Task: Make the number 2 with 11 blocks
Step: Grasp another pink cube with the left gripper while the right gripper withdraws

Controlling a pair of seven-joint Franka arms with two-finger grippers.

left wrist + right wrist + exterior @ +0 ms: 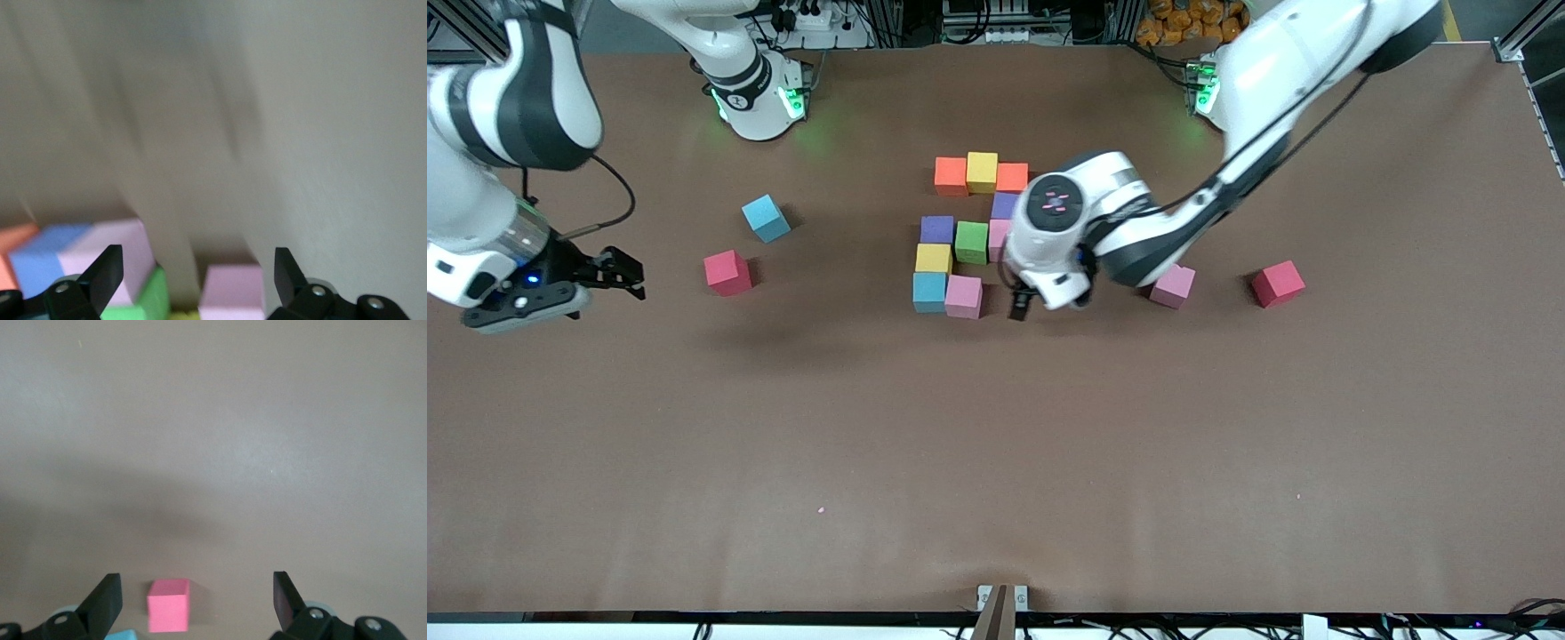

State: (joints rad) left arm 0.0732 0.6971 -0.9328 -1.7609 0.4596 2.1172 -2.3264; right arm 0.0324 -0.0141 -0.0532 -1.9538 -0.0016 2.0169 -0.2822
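Observation:
Ten blocks stand grouped mid-table: orange, yellow and orange in the row farthest from the front camera, then purple, then purple, green and a half-hidden pink, then yellow, and nearest light blue and pink. My left gripper hangs open just beside that nearest pink block, toward the left arm's end, holding nothing. Another pink block lies loose toward the left arm's end. My right gripper waits open and empty at the right arm's end.
A red cube sits past the loose pink block toward the left arm's end. Near my right gripper lie a red cube and a loose light blue cube.

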